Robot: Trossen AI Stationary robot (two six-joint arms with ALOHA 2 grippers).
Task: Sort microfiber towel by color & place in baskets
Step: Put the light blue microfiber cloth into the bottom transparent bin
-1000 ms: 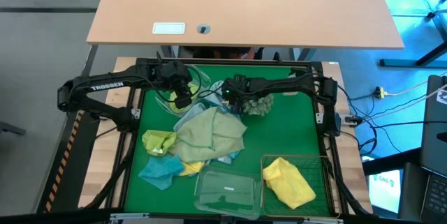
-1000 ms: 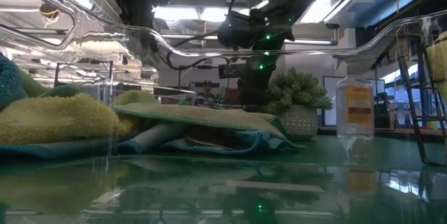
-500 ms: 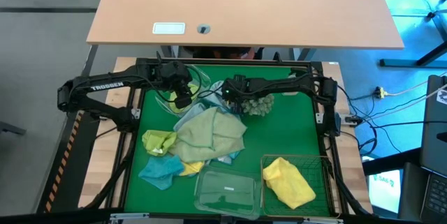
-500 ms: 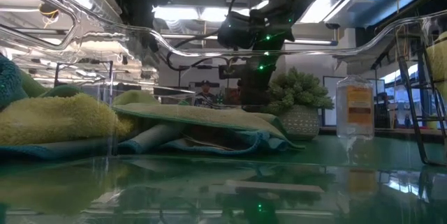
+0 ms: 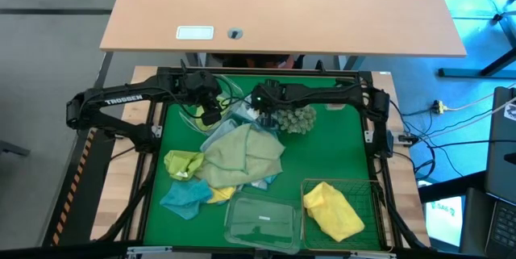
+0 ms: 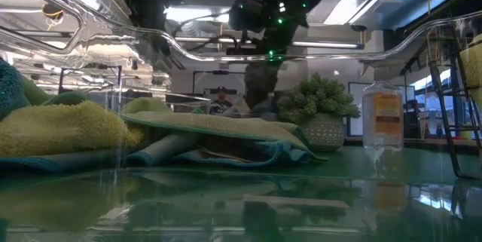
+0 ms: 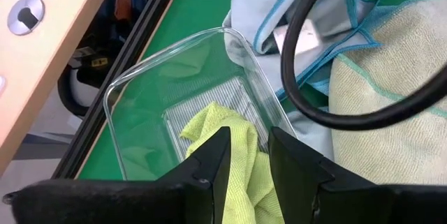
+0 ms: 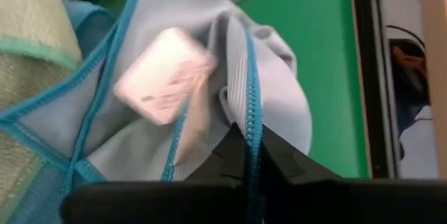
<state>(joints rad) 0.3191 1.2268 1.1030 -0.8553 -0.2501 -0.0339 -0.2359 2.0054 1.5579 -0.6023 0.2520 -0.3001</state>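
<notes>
Two grippers at far side of green mat. High view: right gripper [image 5: 256, 112] beside potted plant [image 5: 293, 119], over pale blue towel [image 5: 242, 116]; left gripper [image 5: 211, 119] above clear tub [image 5: 199, 110]. Olive towel [image 5: 242, 152] mid-mat, lime towel [image 5: 183, 163] and teal towel [image 5: 182, 198] beside it; yellow towel [image 5: 331, 209] in wire basket [image 5: 373, 185]; empty clear tub [image 5: 262, 222] next to it.
Low view: bottle [image 6: 384, 115] right of plant.
Left wrist view: fingers [image 7: 210, 169] slightly parted, holding nothing, over yellow-green cloth [image 7: 233, 151] in tub.
Right wrist view: fingers [image 8: 236, 155] pinched on pale blue towel's teal hem.
</notes>
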